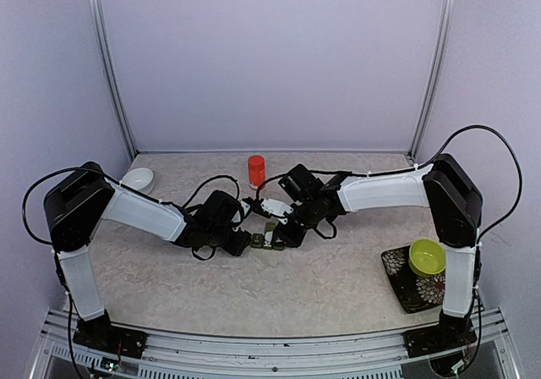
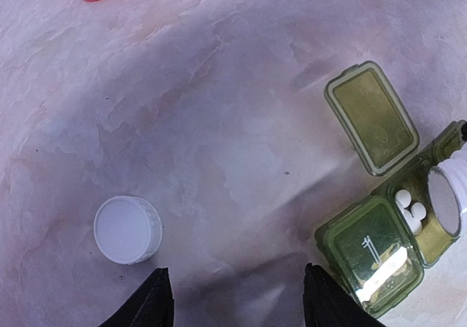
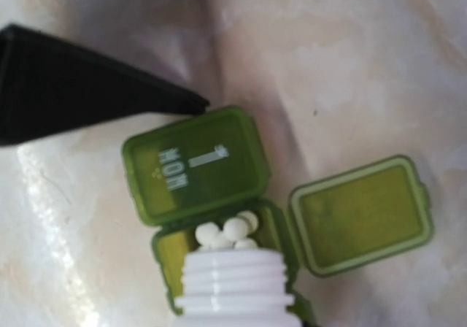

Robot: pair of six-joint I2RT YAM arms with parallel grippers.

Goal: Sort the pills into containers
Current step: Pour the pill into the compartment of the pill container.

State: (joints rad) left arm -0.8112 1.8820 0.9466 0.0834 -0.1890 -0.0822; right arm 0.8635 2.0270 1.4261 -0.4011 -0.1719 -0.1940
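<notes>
The dark green pill box (image 1: pixel 270 240) lies on the table between both grippers. In the right wrist view its "MON" compartment (image 3: pixel 193 166) is closed and the one beside it stands open, lid (image 3: pixel 357 214) flipped aside, with several white pills (image 3: pixel 226 231) inside. My right gripper (image 1: pixel 287 225) holds a white pill bottle (image 3: pixel 233 287) tipped, mouth over that open compartment; its fingers are hidden. My left gripper (image 2: pixel 237 305) is open and empty, low over the table, its right finger (image 3: pixel 73 86) touching the closed compartment's corner. The box also shows in the left wrist view (image 2: pixel 372 250).
A white bottle cap (image 2: pixel 128 229) lies on the table left of my left fingers. A red-orange bottle (image 1: pixel 255 171) stands behind the box. A white bowl (image 1: pixel 138 178) sits far left. A lime-green bowl (image 1: pixel 427 256) rests on a dark patterned tray (image 1: pixel 406 286) at right.
</notes>
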